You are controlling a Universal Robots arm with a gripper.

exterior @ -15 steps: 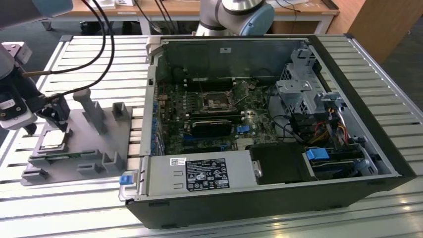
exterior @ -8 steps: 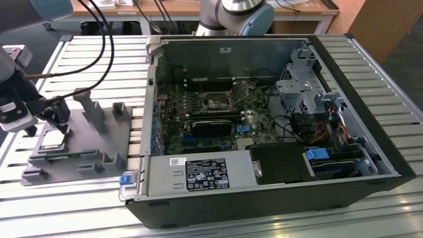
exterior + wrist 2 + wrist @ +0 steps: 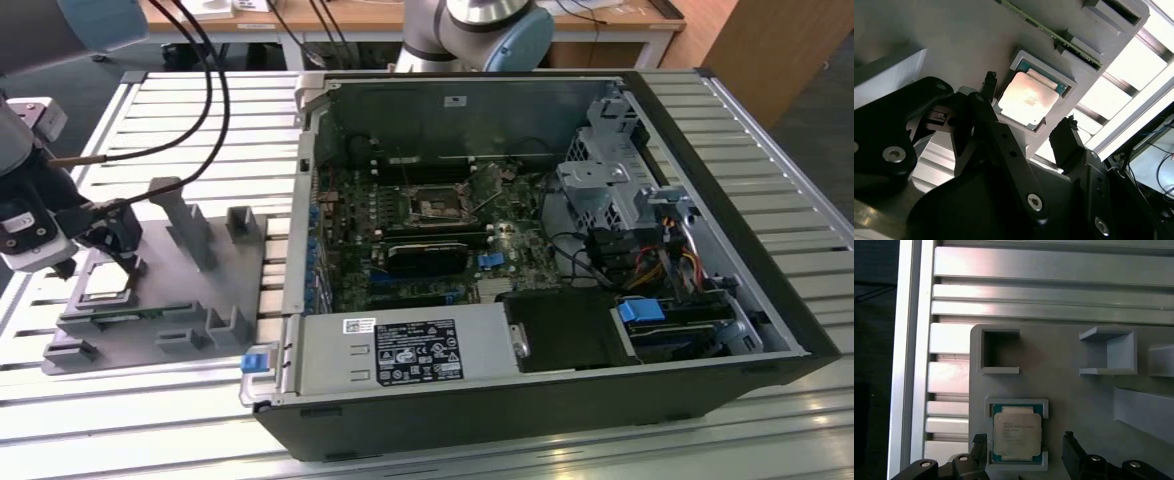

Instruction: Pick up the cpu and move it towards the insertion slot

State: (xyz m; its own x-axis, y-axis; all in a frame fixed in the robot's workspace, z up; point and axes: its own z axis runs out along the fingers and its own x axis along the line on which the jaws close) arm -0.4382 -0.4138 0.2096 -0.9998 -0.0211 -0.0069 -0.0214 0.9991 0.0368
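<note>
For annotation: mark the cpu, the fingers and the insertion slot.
cpu (image 3: 1017,436): first wrist view, centre of its metal top.
fingers (image 3: 1072,449): first wrist view, one dark fingertip's surface.
insertion slot (image 3: 438,207): exterior view, middle of the motherboard socket.

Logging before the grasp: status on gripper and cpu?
Gripper open, low over the cpu, one finger on each side. Cpu seated in gray fixture nest, not lifted. No obstruction seen.
</note>
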